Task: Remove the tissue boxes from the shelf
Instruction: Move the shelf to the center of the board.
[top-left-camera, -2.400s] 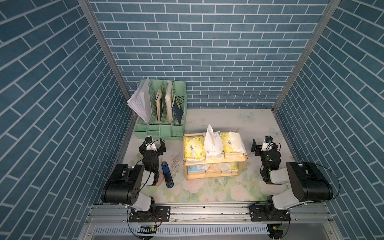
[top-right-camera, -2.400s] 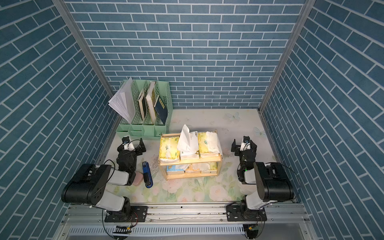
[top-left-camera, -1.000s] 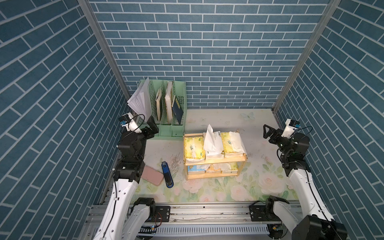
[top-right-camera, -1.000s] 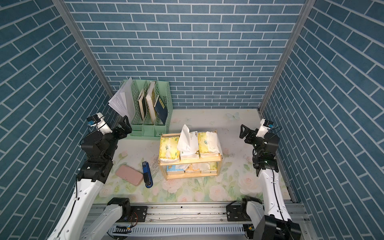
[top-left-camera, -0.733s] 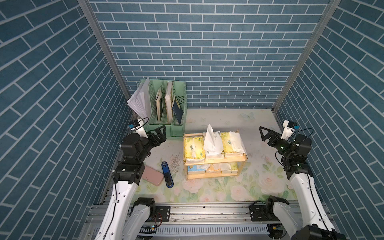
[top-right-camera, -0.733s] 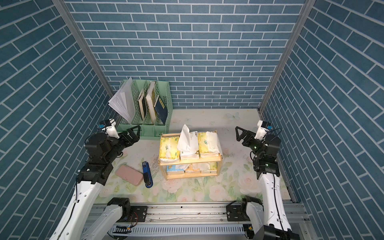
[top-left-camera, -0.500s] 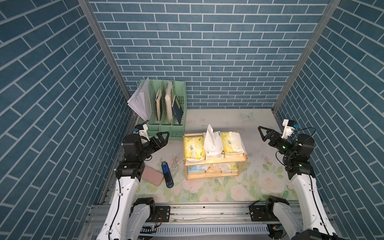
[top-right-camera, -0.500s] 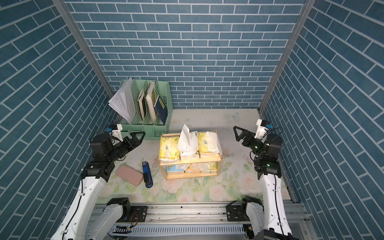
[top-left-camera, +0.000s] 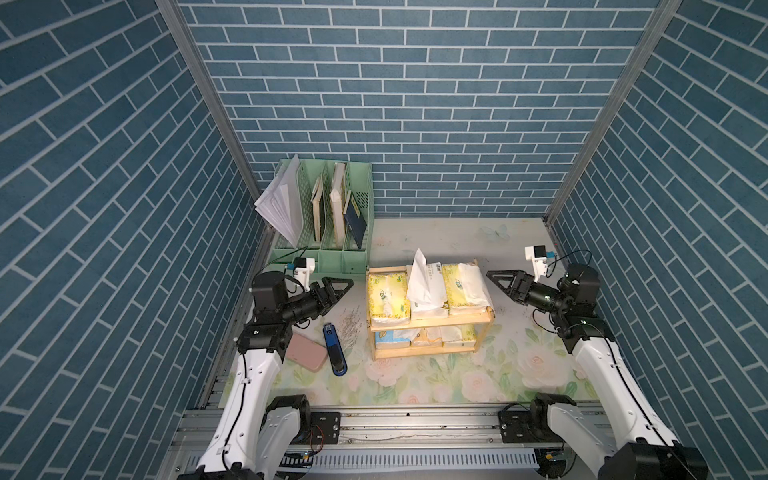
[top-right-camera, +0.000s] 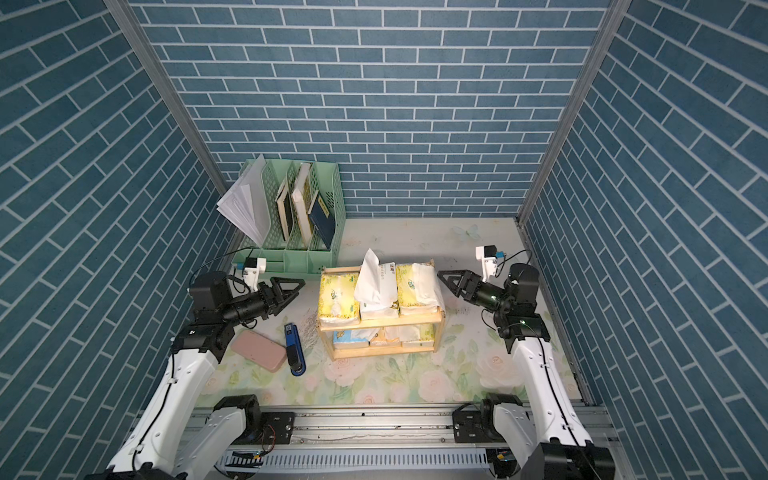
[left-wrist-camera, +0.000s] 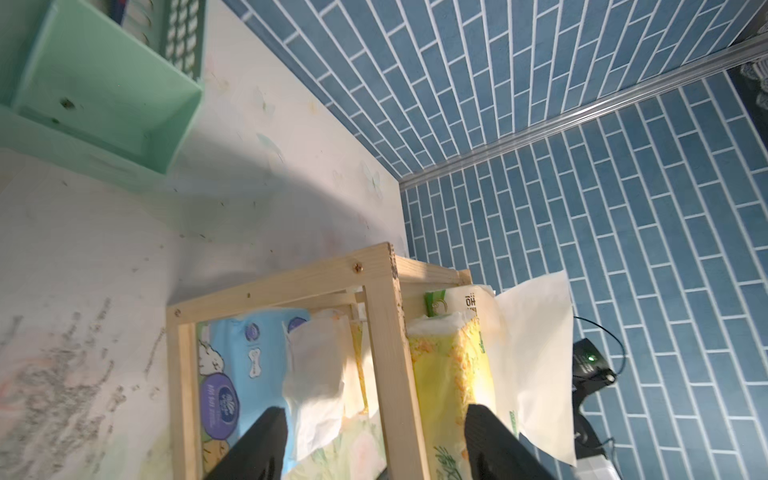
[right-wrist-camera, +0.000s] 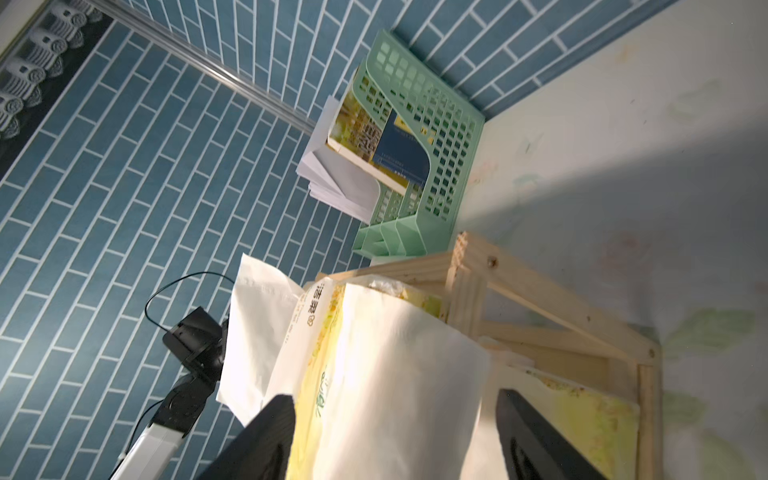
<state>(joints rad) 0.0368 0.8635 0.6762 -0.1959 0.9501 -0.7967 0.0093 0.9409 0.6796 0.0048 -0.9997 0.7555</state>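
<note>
Looking at the six soft plastic-wrapped tissue packs (top-right-camera: 338, 301) first: every one of them sits on the small two-tier light-wood shelf (top-left-camera: 432, 323), so as I read it nothing of the job is done yet.

Upper board, from my left arm's side: a yellow pack (top-left-camera: 387, 301), a white pack (top-left-camera: 428, 293) with a tall sheet of tissue standing out of it, and a second yellow pack (top-left-camera: 463, 289), all pressed side by side. Lower board: a light blue pack (top-left-camera: 392, 338), a pale pack (top-left-camera: 428, 335) whose colour I can't call, and a third yellow pack (top-left-camera: 459, 333), all half hidden under the board above.

Left claw (top-left-camera: 341, 287) hangs just off one end of the shelf, pointed at it, jaws parted and empty. In its wrist view the black fingers (left-wrist-camera: 266, 440) frame the corner post.

Right claw (top-left-camera: 497, 280) sits just beside the opposite end, jaws also apart with nothing in them. The draped tissue of the near yellow pack fills the gap in its wrist view. Neither claw touches a pack.

Six to lift out, I'd say, and the top row looks easiest to reach.

Further out on the floral counter (top-left-camera: 436, 374): a flat pink case (top-left-camera: 306, 352), a blue stapler (top-left-camera: 333, 348), and the mint-green plastic file organizer (top-left-camera: 332, 249) at the back.
</note>
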